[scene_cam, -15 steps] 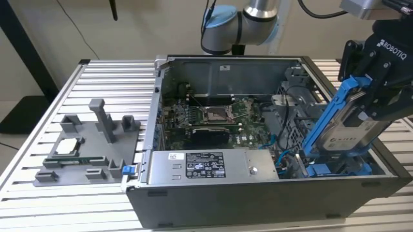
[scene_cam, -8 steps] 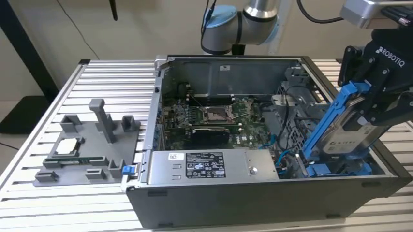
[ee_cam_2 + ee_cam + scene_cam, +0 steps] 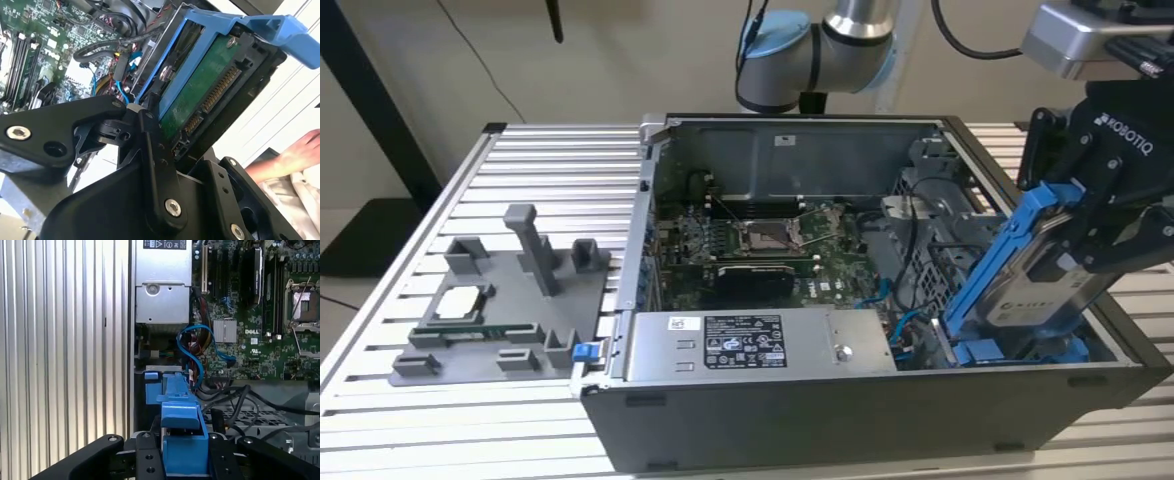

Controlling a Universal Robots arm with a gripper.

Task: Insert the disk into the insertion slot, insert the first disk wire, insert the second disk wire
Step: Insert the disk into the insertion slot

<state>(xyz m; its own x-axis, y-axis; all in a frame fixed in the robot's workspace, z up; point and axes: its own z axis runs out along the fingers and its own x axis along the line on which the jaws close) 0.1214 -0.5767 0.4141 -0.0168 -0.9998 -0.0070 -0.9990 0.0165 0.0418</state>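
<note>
In the exterior view, the disk [image 3: 1041, 290] covers most of the insertion slot [image 3: 1027, 350], and the case wall [image 3: 854, 410] hides the disk's lower end, so you cannot tell whether it touches the slot. The gripper [image 3: 1101, 250] runs off that view's right edge. In the second wrist view, a blurred hand [image 3: 300, 150] is cut by the picture's edge.
</note>
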